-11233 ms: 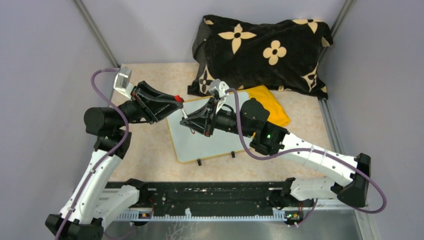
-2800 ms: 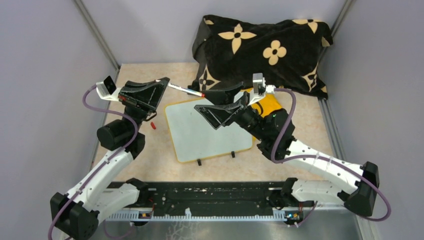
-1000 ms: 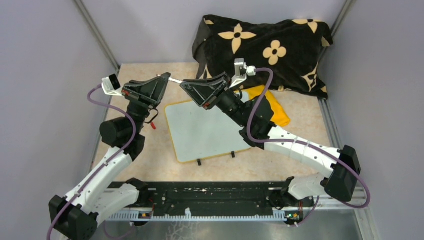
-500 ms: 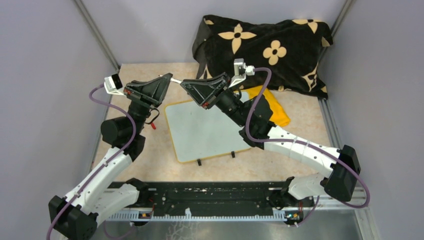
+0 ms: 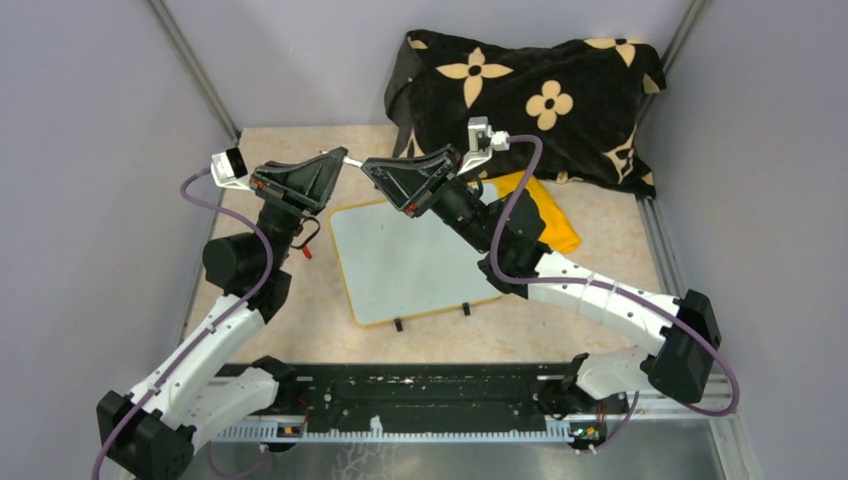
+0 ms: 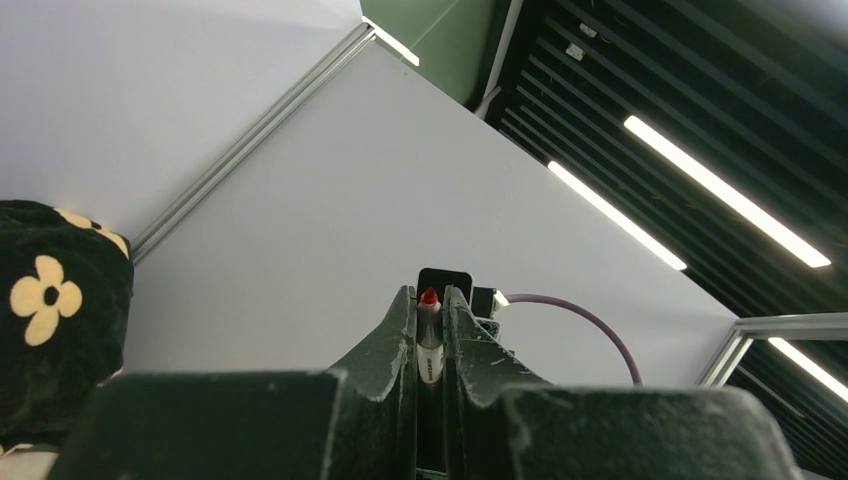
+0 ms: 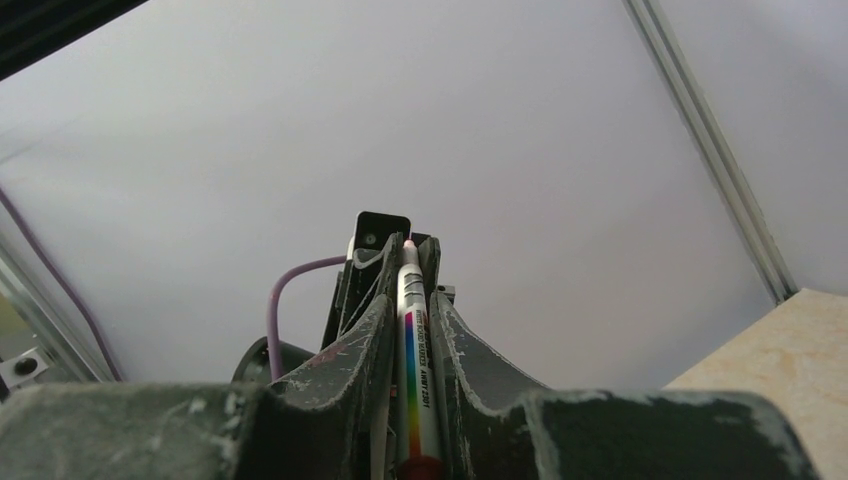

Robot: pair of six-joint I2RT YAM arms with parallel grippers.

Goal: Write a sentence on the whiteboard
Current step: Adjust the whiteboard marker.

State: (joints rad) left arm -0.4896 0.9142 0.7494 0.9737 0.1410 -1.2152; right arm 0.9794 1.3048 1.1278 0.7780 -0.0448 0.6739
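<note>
Left tool [image 5: 334,160] and right tool [image 5: 371,168] tip to tip, left pinching one marker [image 5: 352,160], right still slightly open around it, raised over far edge of whiteboard [image 5: 420,265]

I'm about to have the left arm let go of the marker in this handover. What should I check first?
1. left gripper shut on the marker: ok.
2. right gripper shut on the marker's barrel: not ok, its fingers are still slightly open around it.
3. Marker uncapped: ok. A red end shows past the left fingers, and a small red cap lies on the table left of the whiteboard.
4. Red end pointing away from the right gripper's palm: not ok, it sits deep between its fingers.
5. Whiteboard flat and unobstructed: ok, with no writing yet.
</note>
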